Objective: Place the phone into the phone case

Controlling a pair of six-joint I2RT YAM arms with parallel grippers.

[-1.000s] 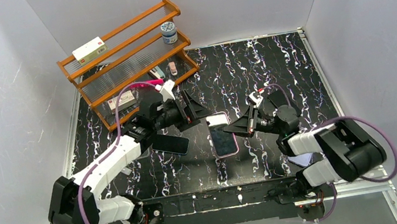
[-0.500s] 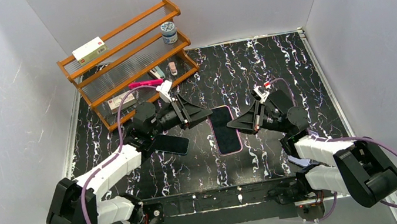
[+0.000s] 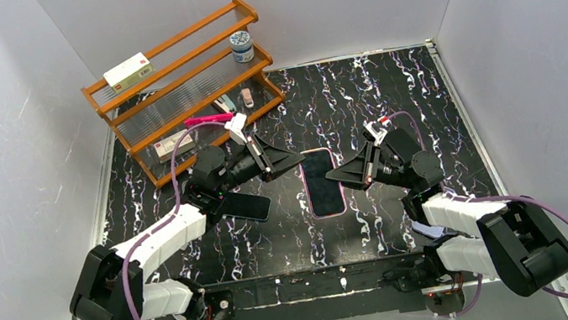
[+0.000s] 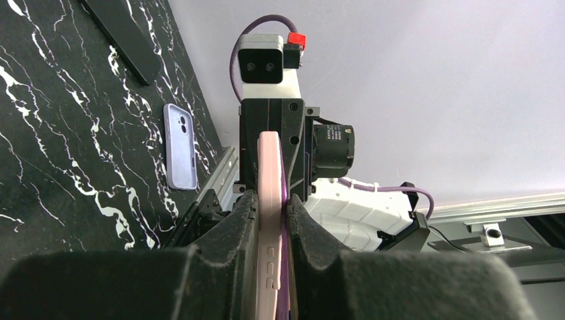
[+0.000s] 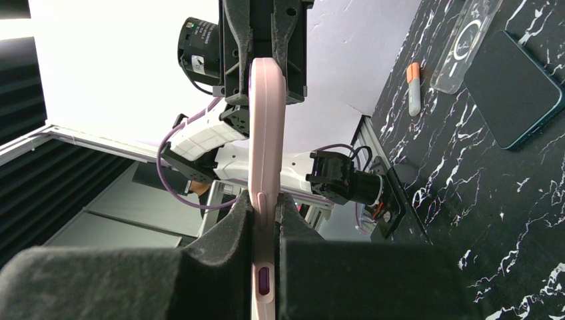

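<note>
A pink phone case (image 3: 322, 181) with a dark-screened phone (image 3: 324, 186) in it hangs above the middle of the table between both arms. My left gripper (image 3: 295, 161) is shut on its left edge. In the left wrist view the pads (image 4: 243, 217) pinch the pink case (image 4: 269, 173), and the purple edge of the phone (image 4: 284, 200) shows along it. My right gripper (image 3: 333, 178) is shut on the right edge. In the right wrist view the case (image 5: 266, 120) stands edge-on between its pads (image 5: 233, 220).
A wooden rack (image 3: 176, 83) holding a box and a jar stands at the back left. A second dark phone (image 3: 243, 206) lies under the left arm, beside a clear case (image 5: 466, 40) and an orange-capped marker (image 5: 413, 87). A lavender case (image 4: 180, 145) lies near the front edge.
My left gripper was open a second ago and has shut on the case's left edge. The case has shifted slightly toward the far side, and the right arm has moved with it.
</note>
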